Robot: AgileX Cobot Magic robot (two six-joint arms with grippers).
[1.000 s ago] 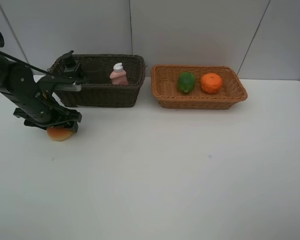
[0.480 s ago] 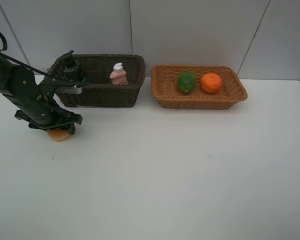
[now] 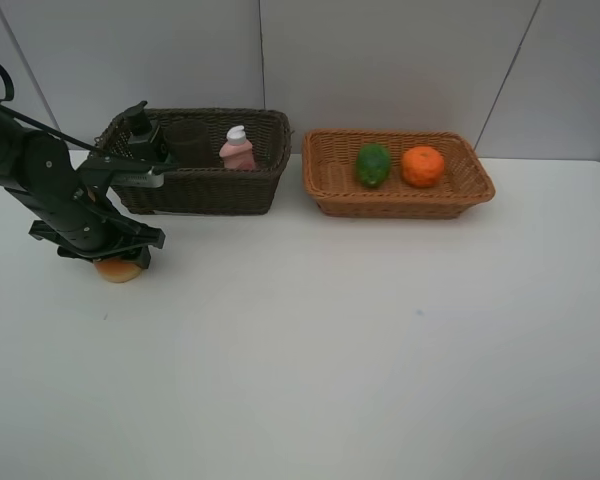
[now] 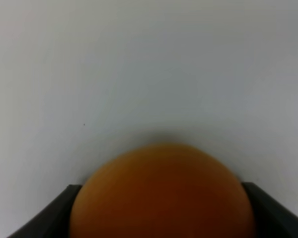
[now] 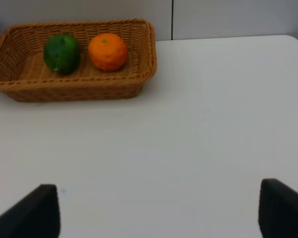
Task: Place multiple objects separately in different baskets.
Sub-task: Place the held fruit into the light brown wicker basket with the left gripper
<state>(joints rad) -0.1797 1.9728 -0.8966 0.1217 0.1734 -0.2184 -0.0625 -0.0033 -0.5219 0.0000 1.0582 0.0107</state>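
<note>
Peach (image 3: pixel 119 269): round, smooth, orange | baskets: 2 rectangular woven wicker (image 3: pixel 202 188) (image 3: pixel 398 203)

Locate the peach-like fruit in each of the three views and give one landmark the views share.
Exterior high: peach-like fruit at left, on the table under the left gripper.
Left wrist: fills the lower centre, between dark fingers.
Right wrist: not in it.
Shared landmark: white table.
</note>
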